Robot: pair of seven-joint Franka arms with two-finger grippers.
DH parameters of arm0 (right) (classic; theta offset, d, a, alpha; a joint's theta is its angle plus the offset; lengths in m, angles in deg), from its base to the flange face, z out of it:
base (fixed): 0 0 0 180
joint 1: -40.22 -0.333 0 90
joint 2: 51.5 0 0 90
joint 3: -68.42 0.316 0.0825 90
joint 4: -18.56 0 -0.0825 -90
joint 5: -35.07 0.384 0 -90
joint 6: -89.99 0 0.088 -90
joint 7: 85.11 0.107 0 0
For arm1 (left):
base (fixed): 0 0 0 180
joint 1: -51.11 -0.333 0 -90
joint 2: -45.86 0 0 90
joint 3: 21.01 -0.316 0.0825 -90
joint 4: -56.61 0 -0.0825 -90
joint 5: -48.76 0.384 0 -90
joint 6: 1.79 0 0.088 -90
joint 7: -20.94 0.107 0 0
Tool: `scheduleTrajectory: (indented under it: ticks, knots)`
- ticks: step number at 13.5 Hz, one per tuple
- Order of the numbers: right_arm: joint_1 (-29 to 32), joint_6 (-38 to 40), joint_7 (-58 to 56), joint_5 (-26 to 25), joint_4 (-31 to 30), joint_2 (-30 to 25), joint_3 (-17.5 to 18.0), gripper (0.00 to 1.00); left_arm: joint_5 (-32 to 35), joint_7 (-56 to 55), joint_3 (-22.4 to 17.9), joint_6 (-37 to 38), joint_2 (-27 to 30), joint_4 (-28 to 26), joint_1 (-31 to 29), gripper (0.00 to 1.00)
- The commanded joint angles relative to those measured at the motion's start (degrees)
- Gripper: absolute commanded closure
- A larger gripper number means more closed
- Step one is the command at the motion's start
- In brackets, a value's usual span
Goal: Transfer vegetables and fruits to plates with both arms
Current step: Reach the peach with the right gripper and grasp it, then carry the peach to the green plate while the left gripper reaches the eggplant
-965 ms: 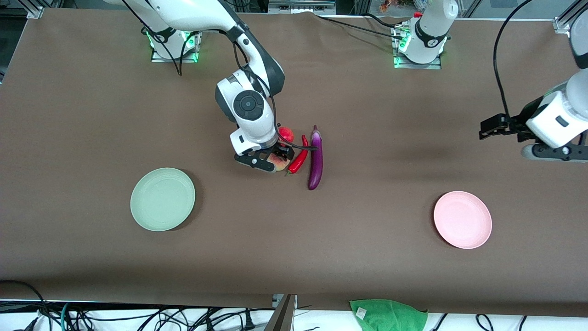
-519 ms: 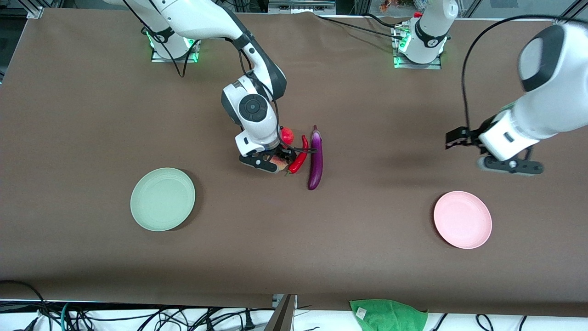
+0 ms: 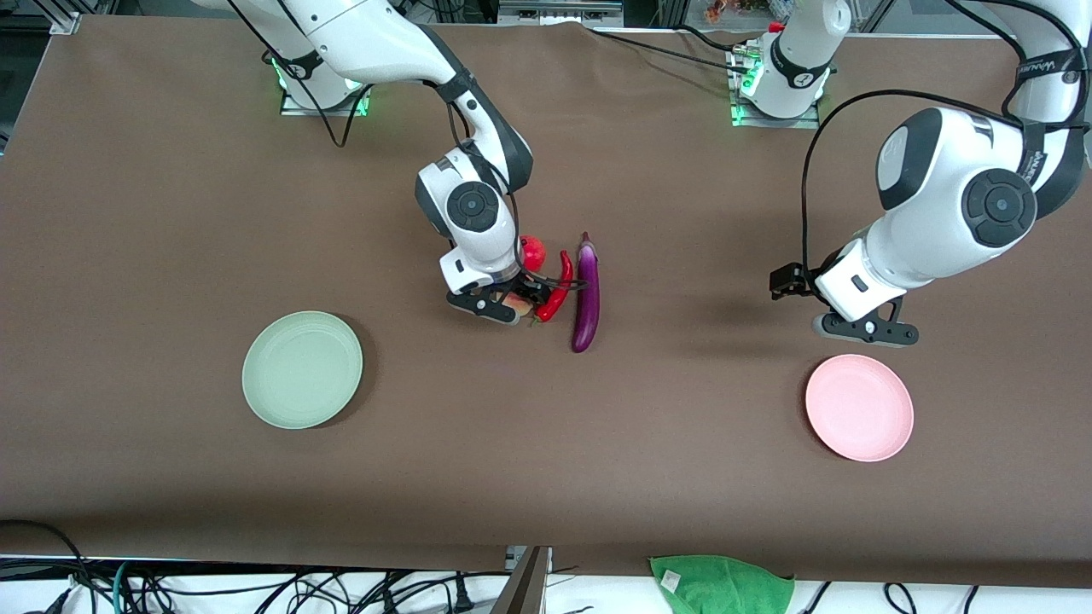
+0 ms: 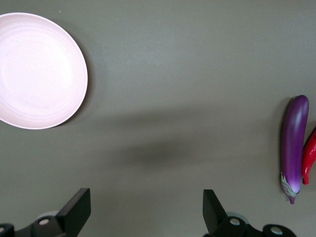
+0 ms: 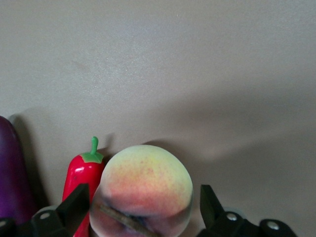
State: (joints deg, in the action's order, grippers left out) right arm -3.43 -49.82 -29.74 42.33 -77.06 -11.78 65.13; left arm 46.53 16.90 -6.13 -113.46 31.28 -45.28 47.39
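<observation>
Four produce items: one peach (image 5: 142, 190), one red apple-like fruit (image 3: 531, 250), one chili pepper (image 3: 556, 295), one eggplant (image 3: 585, 295), all clustered mid-table; none on a plate yet.
Landmark: eggplant, long axis running from the robot bases toward the front camera.
Chili pepper: just beside the eggplant, toward the right arm's end, lying roughly parallel.
Peach: just beside the chili, farther from the eggplant; stands between the right gripper (image 5: 143, 210) fingers, which straddle it. They do not press it yet.
Nearer arm: right, plainly; it looks ready to close and lift.
Left gripper (image 4: 147, 215): jaws spread wide and empty, hanging over bare table between eggplant and pink plate (image 3: 859, 408), close to the plate.
Two plates: pink toward the left arm's end, mint green plate (image 3: 302, 368) toward the right arm's end, each well apart from the eggplant.
</observation>
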Motion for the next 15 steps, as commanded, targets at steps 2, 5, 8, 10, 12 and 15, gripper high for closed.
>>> scheduleTrajectory:
  ticks: [2, 5, 8, 10, 12, 15]
  knots:
    - [-0.7, -1.4, 0.3, 0.9, -1.1, -0.3, -0.6, 0.26, -0.8, -0.4, 1.0, -3.3, -0.1, -2.1, -0.1, 0.00]
    - [-0.6, -1.1, -0.4, 0.9, -1.0, -0.5, -0.6, 0.54, -0.8, -1.4, 1.3, -3.7, -0.7, -2.2, -0.1, 0.00]
    - [-0.3, -0.7, -0.9, 0.9, -0.6, -1.0, -0.7, 0.63, -0.7, -3.2, 2.6, -4.3, -1.1, -2.3, -0.1, 0.00]
    - [0.0, 1.2, -1.1, 0.8, 0.1, -1.2, -0.7, 0.63, -0.7, -4.6, 3.0, -4.4, -1.4, -2.3, -0.1, 0.00]
    - [0.8, 4.4, -2.4, 0.8, 1.1, -2.3, -0.9, 0.63, -0.6, -4.9, 3.2, -4.5, -1.6, -2.3, -0.1, 0.00]
    - [3.4, 9.9, -6.8, 0.9, 1.8, -4.6, -0.8, 0.63, -0.6, -4.9, 3.3, -5.3, -1.6, -2.8, -0.1, 0.00]
